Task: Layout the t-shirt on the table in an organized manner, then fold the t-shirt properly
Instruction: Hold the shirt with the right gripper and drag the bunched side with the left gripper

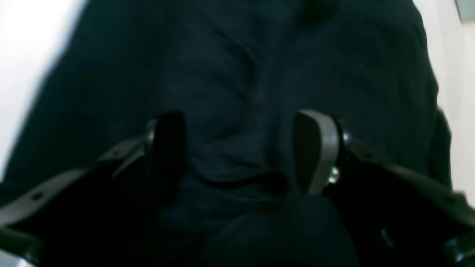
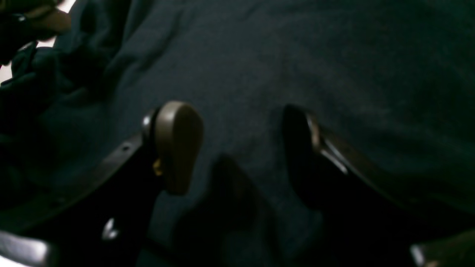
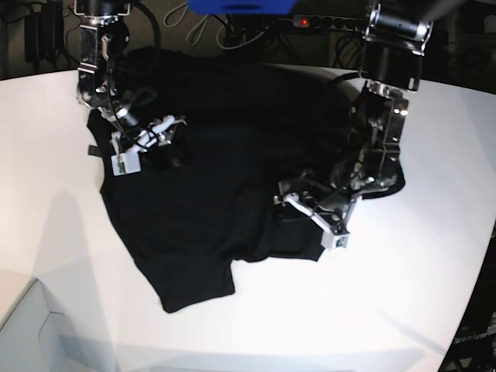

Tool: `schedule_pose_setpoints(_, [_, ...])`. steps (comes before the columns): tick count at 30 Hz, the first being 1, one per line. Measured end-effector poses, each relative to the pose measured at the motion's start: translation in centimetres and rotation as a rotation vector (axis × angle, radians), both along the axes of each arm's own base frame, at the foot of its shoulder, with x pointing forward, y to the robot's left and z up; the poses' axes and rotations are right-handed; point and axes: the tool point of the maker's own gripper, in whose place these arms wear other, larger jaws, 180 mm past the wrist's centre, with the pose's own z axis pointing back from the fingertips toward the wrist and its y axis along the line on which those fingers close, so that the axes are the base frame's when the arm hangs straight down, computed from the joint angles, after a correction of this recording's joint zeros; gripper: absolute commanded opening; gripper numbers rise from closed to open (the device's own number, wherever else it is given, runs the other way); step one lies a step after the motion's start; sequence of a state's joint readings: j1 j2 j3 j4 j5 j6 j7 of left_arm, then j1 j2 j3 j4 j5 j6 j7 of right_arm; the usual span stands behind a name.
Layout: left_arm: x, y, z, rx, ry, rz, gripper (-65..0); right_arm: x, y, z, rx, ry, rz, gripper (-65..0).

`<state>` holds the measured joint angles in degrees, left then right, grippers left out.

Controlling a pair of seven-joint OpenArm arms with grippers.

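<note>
The black t-shirt (image 3: 201, 217) lies spread and wrinkled on the white table (image 3: 364, 310), one sleeve hanging toward the front. My left gripper (image 3: 293, 200) hovers at the shirt's right side with its jaws apart. In the left wrist view the left gripper (image 1: 241, 152) is open just above the rumpled t-shirt (image 1: 237, 55), with nothing pinched between the fingers. My right gripper (image 3: 172, 143) stands over the shirt's upper left part. In the right wrist view the right gripper (image 2: 239, 148) is open over the flat t-shirt (image 2: 315, 55).
Cables and a power strip (image 3: 325, 22) run along the back edge behind the shirt. A blue object (image 3: 240, 6) sits at the top centre. A white box corner (image 3: 23, 325) shows at the front left. The table's curved edge (image 3: 477, 310) drops off at the right.
</note>
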<state>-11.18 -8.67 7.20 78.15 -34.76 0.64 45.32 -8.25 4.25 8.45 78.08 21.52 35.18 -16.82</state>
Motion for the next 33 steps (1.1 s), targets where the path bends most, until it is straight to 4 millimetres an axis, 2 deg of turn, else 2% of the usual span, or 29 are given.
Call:
schedule_pose_setpoints(3, [-0.7, -1.5, -0.5, 0.033, -0.001, -0.062, -21.6, 0.0, 0.0, 0.0, 0.0, -0.001, -0.001, -27.3])
schedule_pose_setpoints(5, [-1.0, -2.0, -0.7, 0.029, 0.009, -0.076, -25.3, 0.0, 0.0, 0.0, 0.0, 0.0, -0.001, -27.3])
schedule_pose_setpoints(9, [-0.9, -1.6, -0.7, 0.038, 0.005, -0.071, -40.8, 0.0, 0.0, 0.0, 0.0, 0.0, -0.001, -27.3])
schedule_pose_setpoints(13, [-1.5, -1.4, -2.4, 0.043, 0.056, -0.065, -53.9, 0.0, 0.0, 0.0, 0.0, 0.0, -0.001, -27.3])
schedule_pose_setpoints(15, [-1.7, -1.0, -3.1, 0.051, 0.076, -0.058, -65.0, 0.0, 0.0, 0.0, 0.0, 0.0, -0.001, -27.3])
schedule_pose_setpoints(22, [-1.5, -0.8, -3.0, 0.05, 0.073, -0.054, -64.7, 0.0, 0.0, 0.0, 0.0, 0.0, -0.001, -27.3])
schedule_pose_setpoints(28, [0.6, -1.3, 0.6, 0.027, -0.056, -0.046, -64.2, -0.1, -0.2, 0.0, -0.006, 0.0, 0.002, -27.3])
schedule_pose_setpoints(30, [0.7, -1.3, 1.3, 0.029, -0.073, -0.051, -60.5, 0.0, -0.4, 0.0, -0.011, 0.0, 0.003, -27.3])
schedule_pose_setpoints(33, [0.8, -1.2, 1.4, 0.028, -0.077, -0.051, -48.5, -0.1, -0.5, -0.1, -0.012, 0.001, 0.003, -27.3])
